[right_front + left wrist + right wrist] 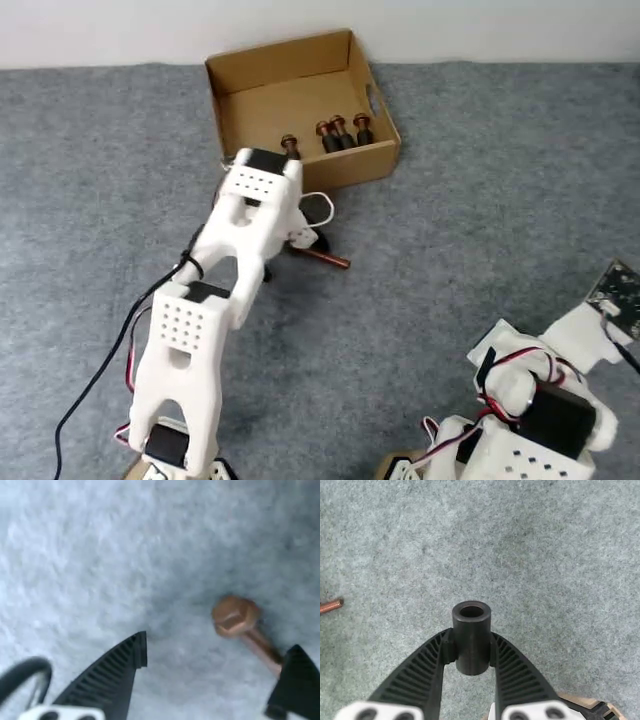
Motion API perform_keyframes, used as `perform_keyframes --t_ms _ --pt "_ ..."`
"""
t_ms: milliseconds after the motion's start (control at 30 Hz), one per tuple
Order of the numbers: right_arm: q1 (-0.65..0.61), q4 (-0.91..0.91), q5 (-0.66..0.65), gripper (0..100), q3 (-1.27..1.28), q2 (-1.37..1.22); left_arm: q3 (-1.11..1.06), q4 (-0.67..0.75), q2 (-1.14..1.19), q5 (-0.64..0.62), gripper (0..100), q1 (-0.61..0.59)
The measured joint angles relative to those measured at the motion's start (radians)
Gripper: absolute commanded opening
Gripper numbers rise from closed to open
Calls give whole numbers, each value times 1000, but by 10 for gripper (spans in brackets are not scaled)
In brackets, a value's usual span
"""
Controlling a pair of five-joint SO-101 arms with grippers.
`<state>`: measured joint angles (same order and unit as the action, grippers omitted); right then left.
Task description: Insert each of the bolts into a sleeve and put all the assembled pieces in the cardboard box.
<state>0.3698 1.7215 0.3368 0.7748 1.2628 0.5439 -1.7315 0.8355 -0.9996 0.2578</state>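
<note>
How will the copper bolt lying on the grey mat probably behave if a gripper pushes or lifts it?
The bolt looks like solid metal, so probably stiff and rather heavy for its size. Its round shaft may roll if nudged, though the hexagonal head and fuzzy mat should damp that.

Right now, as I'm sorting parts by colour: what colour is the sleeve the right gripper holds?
The sleeve is black, clearest in the right wrist view.

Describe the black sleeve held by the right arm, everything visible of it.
The sleeve is a short, matte black cylinder, plastic-looking, with a round, empty bore open at its visible end. The right gripper clamps its sides between two ribbed black fingers, with the grey carpet behind it.
</note>
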Motion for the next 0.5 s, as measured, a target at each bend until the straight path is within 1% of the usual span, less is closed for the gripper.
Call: perform_keyframes --t_ms 133,300,400,500 --pt "0 0 0 9 0 0 3 3 0 -92 408 51" --pt "0 0 0 9 0 2 15 64 0 -146 406 48" --pt "0 0 0 9 0 2 15 74 0 -160 372 52" --pt "0 0 0 9 0 3 21 81 32 -167 306 41"
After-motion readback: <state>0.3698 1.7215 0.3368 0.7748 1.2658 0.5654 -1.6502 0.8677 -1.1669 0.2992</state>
